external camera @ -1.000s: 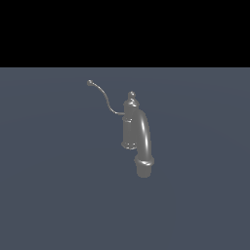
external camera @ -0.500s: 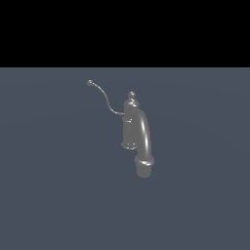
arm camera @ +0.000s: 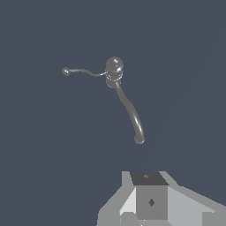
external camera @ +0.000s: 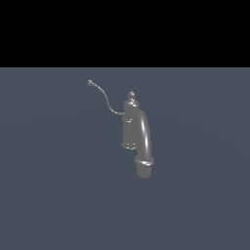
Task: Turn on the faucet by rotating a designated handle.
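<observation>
The small grey metallic faucet (external camera: 133,128) stands upright on the flat slate-blue table (external camera: 53,195), its thick arched spout (external camera: 144,146) curving down toward the viewer. Its thin S-shaped grey wire handle (external camera: 103,96) reaches from the body toward the exterior view's left, ending in a ball tip. The grey blocky claw (arm camera: 150,201) hangs high above the faucet, touching nothing; whether its jaws are parted cannot be told.

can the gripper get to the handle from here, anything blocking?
Probably yes. The handle sticks out from the faucet on the side away from the spout, with nothing around it in either view. The gripper sits apart from the faucet in the wrist view; its jaw state isn't visible.
</observation>
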`<action>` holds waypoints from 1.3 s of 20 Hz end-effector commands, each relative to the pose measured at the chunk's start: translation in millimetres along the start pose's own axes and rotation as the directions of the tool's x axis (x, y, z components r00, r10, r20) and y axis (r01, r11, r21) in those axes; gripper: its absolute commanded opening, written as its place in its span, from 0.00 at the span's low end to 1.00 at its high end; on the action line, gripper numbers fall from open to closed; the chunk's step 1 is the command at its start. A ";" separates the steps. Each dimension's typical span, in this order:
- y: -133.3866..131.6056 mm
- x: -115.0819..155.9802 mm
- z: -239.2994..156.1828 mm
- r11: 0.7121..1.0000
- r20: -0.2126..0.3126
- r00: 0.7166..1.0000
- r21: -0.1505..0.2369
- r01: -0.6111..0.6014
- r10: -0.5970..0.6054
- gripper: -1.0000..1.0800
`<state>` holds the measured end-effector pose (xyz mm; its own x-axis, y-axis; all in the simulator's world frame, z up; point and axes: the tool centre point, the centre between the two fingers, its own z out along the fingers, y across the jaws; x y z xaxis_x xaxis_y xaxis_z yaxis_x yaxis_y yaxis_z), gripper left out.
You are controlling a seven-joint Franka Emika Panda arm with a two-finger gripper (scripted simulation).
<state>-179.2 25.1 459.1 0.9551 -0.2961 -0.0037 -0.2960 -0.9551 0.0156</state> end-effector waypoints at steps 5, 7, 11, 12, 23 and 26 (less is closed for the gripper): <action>-19.4 31.6 15.9 0.988 0.010 0.988 0.017 -0.156 0.156 0.00; -25.4 41.1 21.5 0.979 0.014 0.979 0.021 -0.204 0.204 0.00; -37.4 59.8 34.0 0.954 0.021 0.954 0.026 -0.299 0.299 0.00; -40.5 64.4 37.3 0.946 0.023 0.946 0.027 -0.323 0.322 0.00; -73.2 112.2 80.1 0.823 0.039 0.823 0.026 -0.568 0.567 0.00; -82.0 124.3 93.5 0.778 0.041 0.778 0.023 -0.628 0.627 0.00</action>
<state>-44.2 62.8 370.9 0.5893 -0.8073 -0.0335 -0.8079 -0.5893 -0.0092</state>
